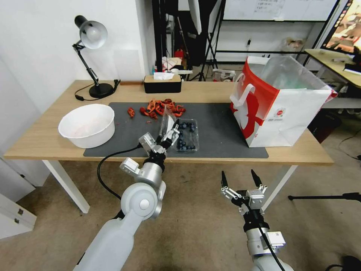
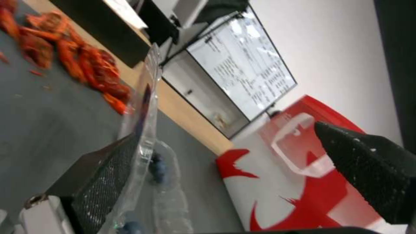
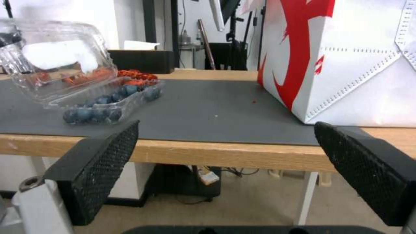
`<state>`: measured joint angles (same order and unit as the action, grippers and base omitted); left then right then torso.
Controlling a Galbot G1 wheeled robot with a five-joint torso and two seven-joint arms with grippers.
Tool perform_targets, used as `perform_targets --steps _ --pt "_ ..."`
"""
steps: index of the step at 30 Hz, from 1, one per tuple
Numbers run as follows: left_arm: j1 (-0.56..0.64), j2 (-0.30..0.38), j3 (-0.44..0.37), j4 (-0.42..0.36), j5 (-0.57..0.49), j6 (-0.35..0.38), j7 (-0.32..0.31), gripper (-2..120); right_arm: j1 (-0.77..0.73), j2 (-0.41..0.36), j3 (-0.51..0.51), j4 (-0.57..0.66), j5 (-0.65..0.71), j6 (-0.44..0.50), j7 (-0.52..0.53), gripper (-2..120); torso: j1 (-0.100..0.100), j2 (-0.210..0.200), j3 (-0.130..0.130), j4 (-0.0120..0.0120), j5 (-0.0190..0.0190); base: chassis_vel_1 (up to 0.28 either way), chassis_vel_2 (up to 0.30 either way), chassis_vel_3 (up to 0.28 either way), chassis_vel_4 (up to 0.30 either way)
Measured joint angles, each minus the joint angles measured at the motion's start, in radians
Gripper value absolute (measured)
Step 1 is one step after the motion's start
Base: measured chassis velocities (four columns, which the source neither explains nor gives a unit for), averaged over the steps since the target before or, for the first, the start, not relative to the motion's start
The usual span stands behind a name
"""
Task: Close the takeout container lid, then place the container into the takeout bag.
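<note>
**Lid raised at the left gripper, box on the mat**

The container (image 1: pixel 187 136) sits on the dark mat (image 1: pixel 218 128) near the front edge of the table (image 1: pixel 41 139), its tray full of blueberries. Its lid (image 1: pixel 166 123) stands up, tilted, hinged along the tray's left side; from the right wrist it leans back away from the tray, the white sticker showing.

The left gripper (image 1: pixel 168 136) is at the lid. In the left wrist view one finger (image 2: pixel 106 175) lies against the lid's edge while the other is well apart from it, so the gripper is wide open and clamps nothing.

The right gripper (image 1: pixel 241 179) hangs below and in front of the table edge, off the table, its two fingers spread wide and empty.

The bag (image 1: pixel 280 109) stands upright on the right end of the mat, mouth open, red face toward the container, well apart from it.

Behind the container lies a heap of red crayfish shells (image 1: pixel 161 107). A white bowl (image 1: pixel 87 124) sits at the mat's left end, with a desk lamp (image 1: pixel 92 56) and a tissue box (image 1: pixel 162 82) at the back of the table.
</note>
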<state>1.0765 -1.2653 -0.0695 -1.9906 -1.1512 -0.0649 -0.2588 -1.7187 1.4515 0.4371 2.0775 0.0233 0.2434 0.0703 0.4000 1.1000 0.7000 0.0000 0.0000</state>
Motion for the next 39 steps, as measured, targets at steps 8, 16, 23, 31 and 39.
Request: perform_targets --steps 8,16,23,31,39 --pt "-0.034 0.005 0.013 0.005 -0.035 0.033 0.030 100 -0.004 0.000 0.002 0.000 -0.002 0.000 0.001 100 0.000 0.000 0.000 0.0000 0.0000 0.000 0.000 0.000 0.000" --pt "-0.072 0.008 0.036 0.019 -0.103 0.089 0.057 100 -0.006 0.000 0.003 0.000 -0.004 0.000 0.004 100 0.000 0.000 0.000 0.0000 0.0000 0.000 0.000 0.000 0.000" --pt "-0.108 0.014 0.060 0.045 -0.142 0.134 0.066 100 -0.006 0.001 0.004 0.000 -0.004 0.000 0.004 100 0.000 0.000 0.000 0.0000 0.0000 0.000 0.000 0.000 0.000" --pt "-0.154 0.010 0.102 0.088 -0.142 0.158 0.073 100 -0.001 0.005 0.003 -0.003 -0.005 0.000 0.004 100 0.000 0.000 0.000 0.0000 0.0001 0.000 0.000 0.000 0.000" --pt "-0.179 0.005 0.122 0.116 -0.169 0.212 0.040 92 -0.004 0.005 0.008 0.003 -0.004 0.000 0.004 100 0.000 0.000 0.000 0.0000 0.0000 0.000 0.000 0.000 0.000"
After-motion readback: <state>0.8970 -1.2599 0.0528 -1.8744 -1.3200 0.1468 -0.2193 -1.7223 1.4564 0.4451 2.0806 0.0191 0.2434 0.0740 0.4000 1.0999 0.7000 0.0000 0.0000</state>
